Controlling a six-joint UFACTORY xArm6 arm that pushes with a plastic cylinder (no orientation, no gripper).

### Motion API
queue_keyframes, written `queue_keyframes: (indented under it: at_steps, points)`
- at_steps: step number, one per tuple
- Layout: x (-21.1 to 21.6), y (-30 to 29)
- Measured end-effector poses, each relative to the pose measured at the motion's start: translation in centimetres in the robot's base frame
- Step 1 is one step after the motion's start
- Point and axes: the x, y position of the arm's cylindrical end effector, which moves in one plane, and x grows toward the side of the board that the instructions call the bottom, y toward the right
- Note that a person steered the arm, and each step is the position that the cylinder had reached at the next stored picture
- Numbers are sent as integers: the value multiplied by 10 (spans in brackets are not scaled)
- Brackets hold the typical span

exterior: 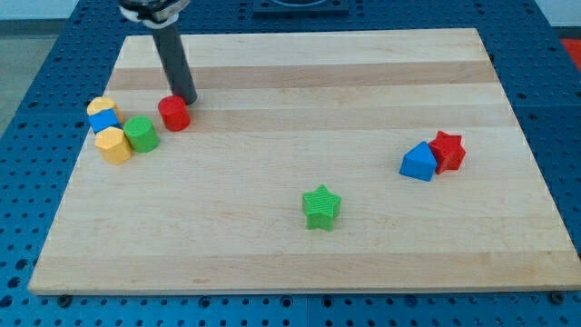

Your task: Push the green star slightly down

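Note:
The green star lies on the wooden board, a little below and right of its middle. My tip is far off at the view's upper left, just above and touching or almost touching the red cylinder. The rod runs up from the tip to the view's top edge.
At the left sits a cluster: a yellow block, a blue block, a yellow hexagonal block and a green cylinder. At the right a blue block touches a red star. Blue perforated table surrounds the board.

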Motion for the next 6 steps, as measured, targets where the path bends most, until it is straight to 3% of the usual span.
queue_keyframes:
  at_steps: [2,3,4,5,6]
  points:
    - [13,-10]
    - [8,36]
    - [5,141]
    - [62,185]
    - [142,187]
